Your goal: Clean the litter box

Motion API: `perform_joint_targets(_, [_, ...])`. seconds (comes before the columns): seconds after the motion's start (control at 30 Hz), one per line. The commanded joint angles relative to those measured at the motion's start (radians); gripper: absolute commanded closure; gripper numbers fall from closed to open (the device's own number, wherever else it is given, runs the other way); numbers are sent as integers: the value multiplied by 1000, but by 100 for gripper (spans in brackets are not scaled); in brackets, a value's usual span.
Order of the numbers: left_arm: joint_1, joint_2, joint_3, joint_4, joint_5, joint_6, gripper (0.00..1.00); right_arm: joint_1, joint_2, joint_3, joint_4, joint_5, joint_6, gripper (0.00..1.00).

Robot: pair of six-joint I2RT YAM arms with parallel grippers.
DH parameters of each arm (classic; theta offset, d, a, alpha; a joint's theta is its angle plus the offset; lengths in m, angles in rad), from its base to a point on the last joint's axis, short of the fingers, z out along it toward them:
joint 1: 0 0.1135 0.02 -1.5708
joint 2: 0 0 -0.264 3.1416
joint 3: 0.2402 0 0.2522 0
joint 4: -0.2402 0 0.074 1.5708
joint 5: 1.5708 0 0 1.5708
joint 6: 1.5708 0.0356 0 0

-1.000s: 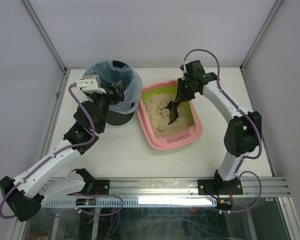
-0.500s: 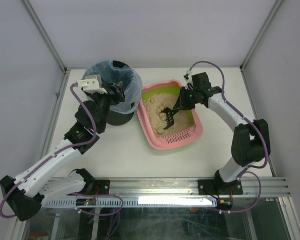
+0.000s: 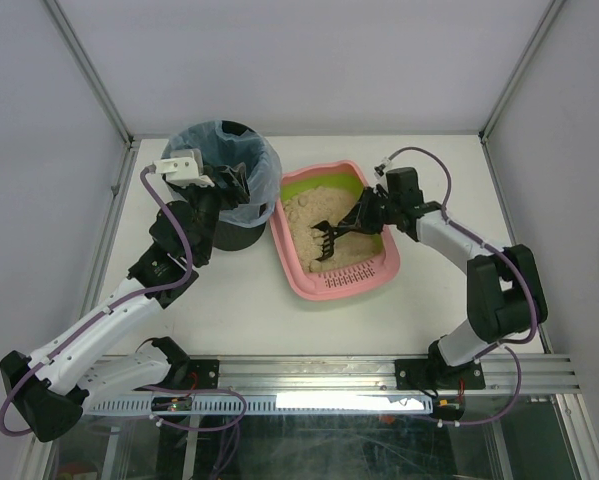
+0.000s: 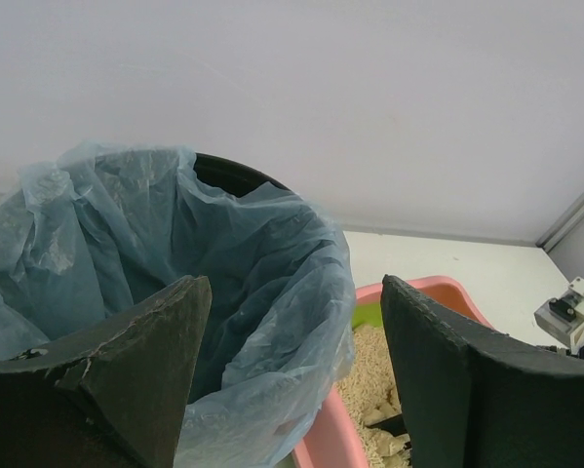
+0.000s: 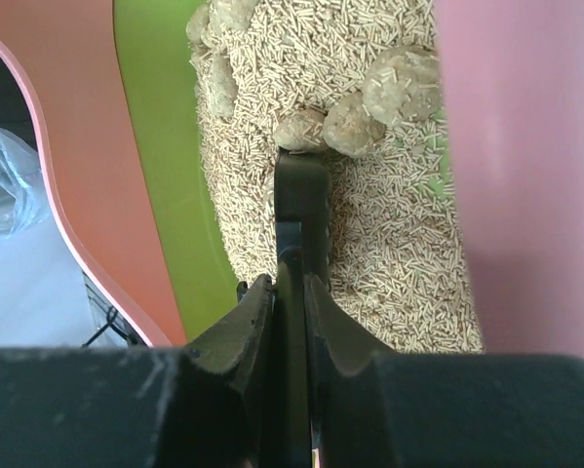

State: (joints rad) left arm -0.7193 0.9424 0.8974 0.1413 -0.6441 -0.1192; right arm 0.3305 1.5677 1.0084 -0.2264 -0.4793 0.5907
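The pink litter box point(image 3: 291, 268) with a lime-green inner rim holds tan litter and several clumps point(image 3: 314, 208). My right gripper point(image 3: 367, 213) is shut on the handle of the black slotted scoop point(image 3: 327, 238), whose head lies in the litter at mid-tray. In the right wrist view the scoop point(image 5: 301, 190) points at clumps point(image 5: 348, 122) just past its tip, between the green rim point(image 5: 155, 146) and the pink wall point(image 5: 525, 146). My left gripper point(image 3: 235, 186) is open at the bin's rim, and the blue bag point(image 4: 262, 253) lies between its spread jaws.
The black round bin point(image 3: 219, 190), lined with the blue bag, stands just left of the litter box, almost touching it. The pink tray's corner point(image 4: 447, 291) shows past the bag in the left wrist view. Metal frame posts stand at the table's back corners.
My right gripper has swung lower and slightly toward the front, laying the scoop flatter and pulling its head leftward through the litter. The litter box has shifted slightly left. The left arm has not moved.
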Motion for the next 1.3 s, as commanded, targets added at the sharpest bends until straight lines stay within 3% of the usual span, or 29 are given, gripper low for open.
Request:
perform_joint_targets(0.0, [0, -5, 51, 29, 24, -6, 27, 28, -49, -61, 164, -79, 148, 100])
perform_joint_targets(0.43, [1, -8, 53, 26, 22, -4, 27, -13, -257, -183, 269, 90, 285, 100])
perform_joint_targets(0.77, [0, -5, 55, 26, 27, -2, 26, -93, -379, -314, 346, 104, 362, 100])
perform_joint_targets(1.1, [0, 28, 82, -7, 91, -6, 24, -201, -536, -548, 662, -25, 519, 100])
perform_joint_targets(1.27, [0, 80, 120, -54, 144, -21, 21, -217, -623, -645, 771, 14, 612, 100])
